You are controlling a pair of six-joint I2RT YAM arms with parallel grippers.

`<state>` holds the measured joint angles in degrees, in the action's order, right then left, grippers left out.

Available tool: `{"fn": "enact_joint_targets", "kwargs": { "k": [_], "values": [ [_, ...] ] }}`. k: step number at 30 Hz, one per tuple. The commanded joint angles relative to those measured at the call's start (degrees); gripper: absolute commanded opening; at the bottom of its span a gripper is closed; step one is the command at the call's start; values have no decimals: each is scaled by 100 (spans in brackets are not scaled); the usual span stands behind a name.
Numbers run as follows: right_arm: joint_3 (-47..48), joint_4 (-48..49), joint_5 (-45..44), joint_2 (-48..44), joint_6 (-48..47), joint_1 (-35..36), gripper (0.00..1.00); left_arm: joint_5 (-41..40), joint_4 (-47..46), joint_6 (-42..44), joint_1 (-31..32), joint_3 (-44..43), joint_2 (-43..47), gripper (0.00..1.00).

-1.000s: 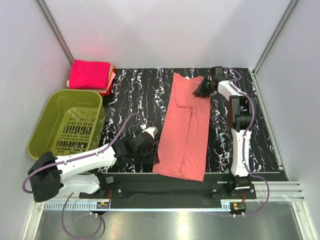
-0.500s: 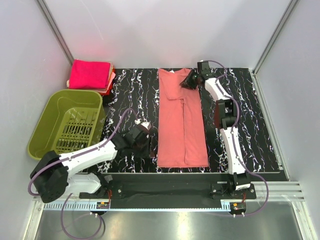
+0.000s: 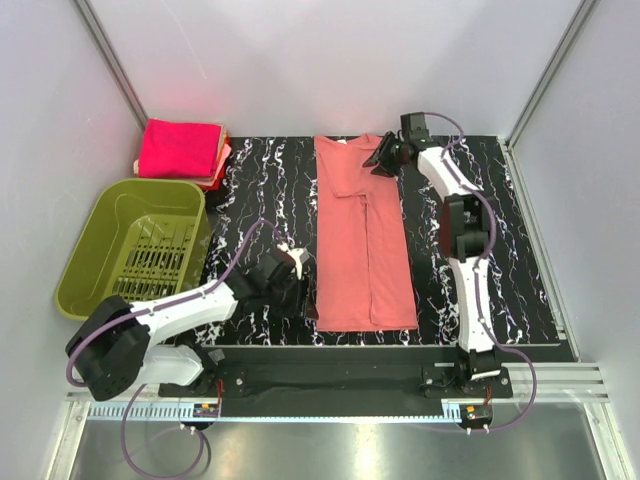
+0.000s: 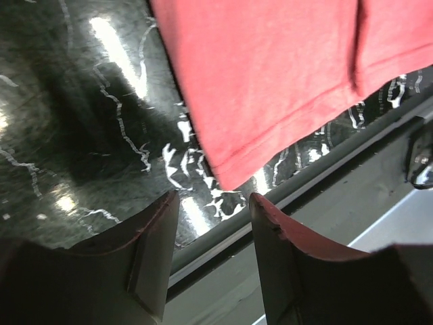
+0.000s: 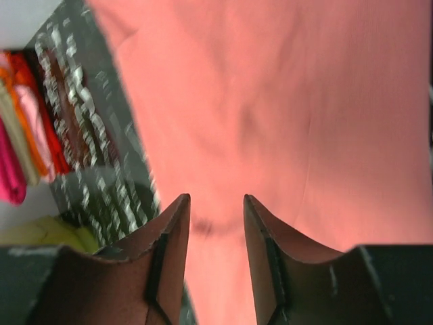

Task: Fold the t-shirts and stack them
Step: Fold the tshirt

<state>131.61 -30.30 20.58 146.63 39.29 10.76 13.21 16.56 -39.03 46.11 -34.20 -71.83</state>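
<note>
Salmon-coral cloth, the t-shirt (image 3: pixel 362 240), is laid on the marbled mat (image 3: pixel 260 190), long axis near to far. Its near hem corner is seen just ahead of the left gripper (image 4: pixel 213 203), spread and empty. The collar end is faced by the right gripper (image 5: pixel 216 200), likewise spread, perhaps touching. The folded stack (image 3: pixel 180 150) and basket (image 3: pixel 100 225) are found well left.

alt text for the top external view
A salmon t-shirt folded into a long strip lies on a black marbled table, right gripper at its far end, left gripper by its near corner. A green basket and stacked pink shirts sit at left.
</note>
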Motion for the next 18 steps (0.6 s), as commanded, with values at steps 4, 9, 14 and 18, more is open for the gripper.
{"fn": "enact_joint_targets", "kwargs": {
  "k": [4,9,14,18],
  "values": [
    [-3411,-581,-579,-3444,-248,-13,45,235,-873,-201,-5,377,-68,52],
    [-6310,-969,-1108,-5832,131,-4,38,93,-856,-70,-5,510,-172,54],
    [-8448,-1127,-968,-7410,333,22,37,331,-1346,-219,4,563,-550,54],
    [-9353,-1171,-846,-8176,640,48,41,357,-1454,-325,21,554,-788,50]
  ]
}}
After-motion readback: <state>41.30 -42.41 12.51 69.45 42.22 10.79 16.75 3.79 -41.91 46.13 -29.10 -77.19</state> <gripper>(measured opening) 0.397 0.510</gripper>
